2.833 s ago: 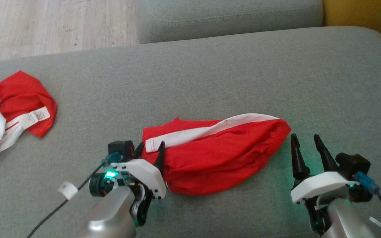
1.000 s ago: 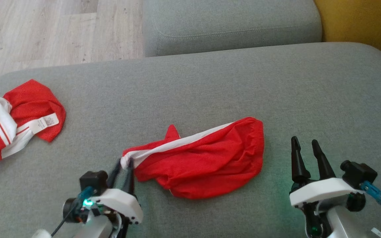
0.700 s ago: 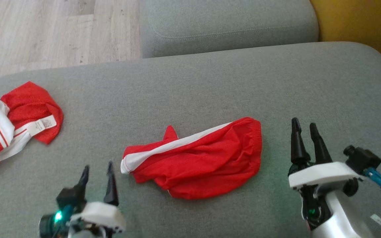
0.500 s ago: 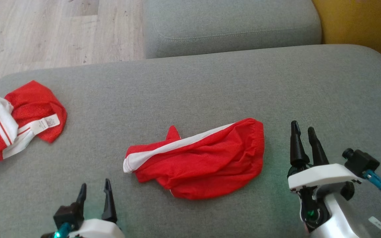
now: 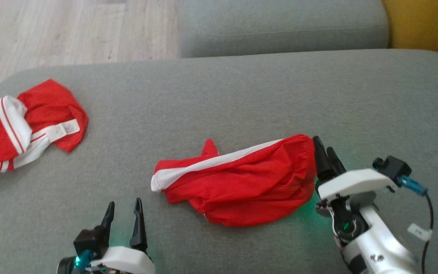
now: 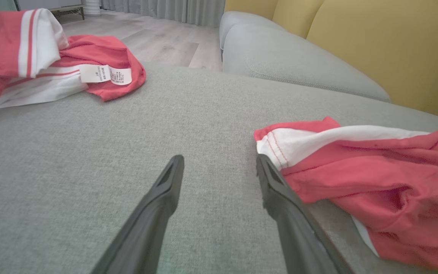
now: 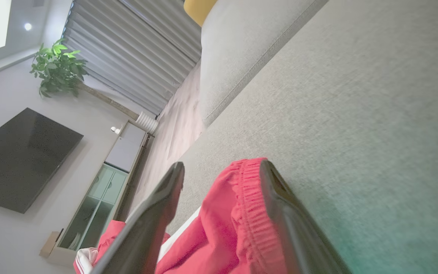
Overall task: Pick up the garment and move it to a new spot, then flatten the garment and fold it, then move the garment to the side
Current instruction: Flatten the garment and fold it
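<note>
The left gripper [image 5: 124, 205] stands wide, with only the grey sofa cushion [image 5: 242, 95] between its fingers. The red garment [image 5: 238, 186], white-striped, lies crumpled just to its right, the white-hemmed leg end nearest (in the left wrist view that hem sits right at one fingertip, though I cannot tell whether they touch). Ahead and to this gripper's left, well apart, a second garment [image 5: 32, 121] in red and white lies bunched, its label facing up. The right gripper [image 5: 323, 146] is spread wide too, at the red garment's far end. The gathered waistband lies between its fingers, close against one, bare cushion showing beside the other, and it is not pinched.
</note>
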Available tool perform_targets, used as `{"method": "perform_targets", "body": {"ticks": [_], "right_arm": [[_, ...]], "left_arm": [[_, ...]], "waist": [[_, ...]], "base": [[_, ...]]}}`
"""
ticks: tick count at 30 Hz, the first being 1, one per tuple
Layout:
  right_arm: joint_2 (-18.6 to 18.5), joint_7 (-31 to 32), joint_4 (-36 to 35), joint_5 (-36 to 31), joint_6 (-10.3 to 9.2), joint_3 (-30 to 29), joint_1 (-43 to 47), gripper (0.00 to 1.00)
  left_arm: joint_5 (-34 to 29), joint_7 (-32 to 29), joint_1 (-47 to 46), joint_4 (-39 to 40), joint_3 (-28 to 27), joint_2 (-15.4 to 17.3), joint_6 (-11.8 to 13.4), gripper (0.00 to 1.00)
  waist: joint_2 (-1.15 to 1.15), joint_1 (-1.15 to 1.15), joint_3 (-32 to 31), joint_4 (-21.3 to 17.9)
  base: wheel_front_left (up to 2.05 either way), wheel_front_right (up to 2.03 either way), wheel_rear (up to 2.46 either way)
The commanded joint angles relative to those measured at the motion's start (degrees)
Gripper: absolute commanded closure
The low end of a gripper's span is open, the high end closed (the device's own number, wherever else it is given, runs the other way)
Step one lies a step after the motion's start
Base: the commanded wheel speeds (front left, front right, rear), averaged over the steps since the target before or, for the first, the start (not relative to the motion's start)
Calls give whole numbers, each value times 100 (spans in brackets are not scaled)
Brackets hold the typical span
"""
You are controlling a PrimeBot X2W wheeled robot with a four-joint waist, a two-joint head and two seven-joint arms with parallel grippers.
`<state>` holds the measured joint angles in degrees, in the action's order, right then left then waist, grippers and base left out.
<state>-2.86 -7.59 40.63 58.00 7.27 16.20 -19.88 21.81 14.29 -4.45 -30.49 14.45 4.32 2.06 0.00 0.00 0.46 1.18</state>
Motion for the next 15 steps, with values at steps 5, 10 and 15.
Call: {"method": "perform_targets", "body": {"ticks": [5, 10, 15], "right_arm": [[-2, 148, 300, 152, 22, 203, -560, 0], [-2, 138, 642, 378, 22, 157, -749, 0], [-11, 131, 890, 487, 22, 94, -918, 0]], "left_arm": [[-158, 71, -324, 89, -306, -49, -104, 0], [-244, 71, -346, 53, -380, -97, -194, 0], [-304, 71, -355, 31, -417, -124, -266, 0]], "waist": [[0, 0, 184, 222], [0, 0, 237, 305], [0, 0, 274, 342]], "base": [[0, 0, 0], [0, 0, 0], [0, 0, 0]]}}
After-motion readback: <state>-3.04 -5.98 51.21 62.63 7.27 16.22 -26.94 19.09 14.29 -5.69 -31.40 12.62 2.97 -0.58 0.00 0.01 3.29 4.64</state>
